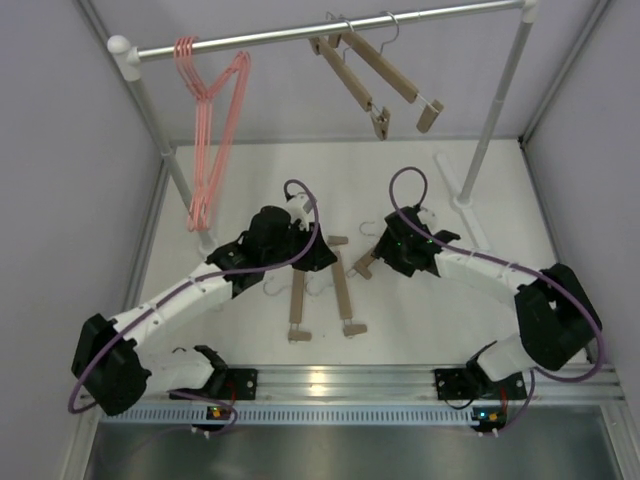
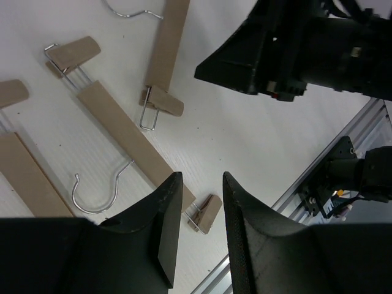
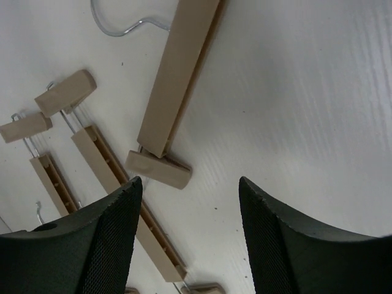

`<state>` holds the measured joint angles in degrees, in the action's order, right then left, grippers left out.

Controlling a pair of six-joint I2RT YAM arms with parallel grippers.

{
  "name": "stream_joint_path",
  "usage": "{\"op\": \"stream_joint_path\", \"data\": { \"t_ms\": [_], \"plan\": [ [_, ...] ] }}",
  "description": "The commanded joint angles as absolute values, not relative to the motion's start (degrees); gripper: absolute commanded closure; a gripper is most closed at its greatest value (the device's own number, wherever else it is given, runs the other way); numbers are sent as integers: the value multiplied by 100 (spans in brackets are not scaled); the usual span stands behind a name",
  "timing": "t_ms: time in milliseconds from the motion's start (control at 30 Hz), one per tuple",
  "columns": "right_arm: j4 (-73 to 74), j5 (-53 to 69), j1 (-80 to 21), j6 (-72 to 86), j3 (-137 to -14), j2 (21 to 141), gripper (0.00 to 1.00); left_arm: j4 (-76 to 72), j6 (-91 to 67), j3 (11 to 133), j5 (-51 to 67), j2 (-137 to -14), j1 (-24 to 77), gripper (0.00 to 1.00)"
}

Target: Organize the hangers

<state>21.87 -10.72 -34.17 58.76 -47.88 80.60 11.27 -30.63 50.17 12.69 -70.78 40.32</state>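
Several pink wire hangers [image 1: 215,110] hang at the left end of the silver rail [image 1: 330,30], and two wooden hangers [image 1: 375,75] hang near its middle. Three wooden hangers lie on the white table: one [image 1: 297,295], a second [image 1: 343,290] beside it, and a third [image 1: 362,262] by my right gripper. My left gripper [image 1: 322,255] hovers open over them; the left wrist view shows its empty jaws [image 2: 202,177] above a hanger bar [image 2: 122,131]. My right gripper [image 1: 378,255] is open and empty [image 3: 190,180], just right of a hanger's clip end [image 3: 158,169].
White posts [image 1: 495,120] hold up the rail at both sides. Grey walls enclose the table on the left, right and back. An aluminium mounting rail [image 1: 340,380] runs along the near edge. The right arm's black head [image 2: 306,43] is close in the left wrist view.
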Motion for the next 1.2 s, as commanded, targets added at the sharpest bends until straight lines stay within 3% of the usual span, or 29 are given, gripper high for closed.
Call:
{"op": "stream_joint_path", "data": {
  "t_ms": [0,367,1167],
  "plan": [
    [1679,-1591,-3691,6170,-5510,8619,39,1493,-2865,5027,1441,-6593,3903,62],
    [1995,-1960,-3867,6574,-6530,9896,40,1933,-2646,4975,1652,-6065,3586,62],
    [2364,-2232,-3929,6934,-6583,10433,44,1995,-2549,4825,1898,-6029,3331,62]
  ]
}}
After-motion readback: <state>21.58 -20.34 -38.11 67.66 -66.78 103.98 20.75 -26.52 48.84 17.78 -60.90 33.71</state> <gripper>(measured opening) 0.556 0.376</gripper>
